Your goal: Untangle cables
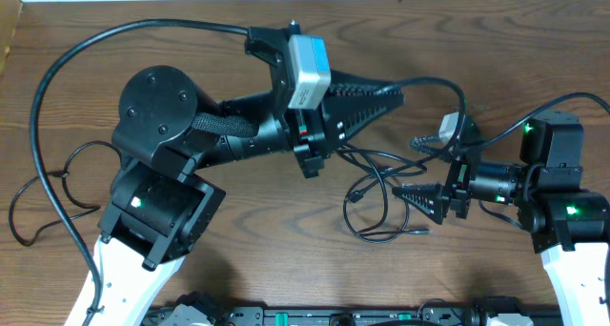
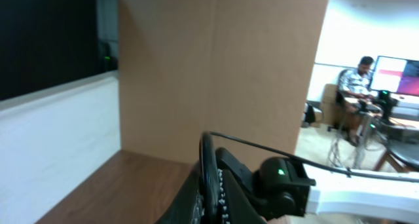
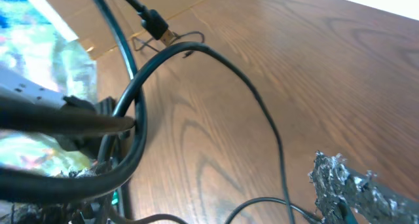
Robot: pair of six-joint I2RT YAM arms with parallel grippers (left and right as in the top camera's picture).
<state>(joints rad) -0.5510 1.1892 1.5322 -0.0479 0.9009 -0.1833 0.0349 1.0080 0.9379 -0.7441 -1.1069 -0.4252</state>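
Cables hang above the worktop, in loose black loops right of centre. The left tool (image 1: 396,95) is clamped on one cord; the right tool (image 1: 400,194) gapes open beside the loops.

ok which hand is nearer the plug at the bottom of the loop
Right. The right hand is just beside the plug; the left hand is farther off, across the cables.
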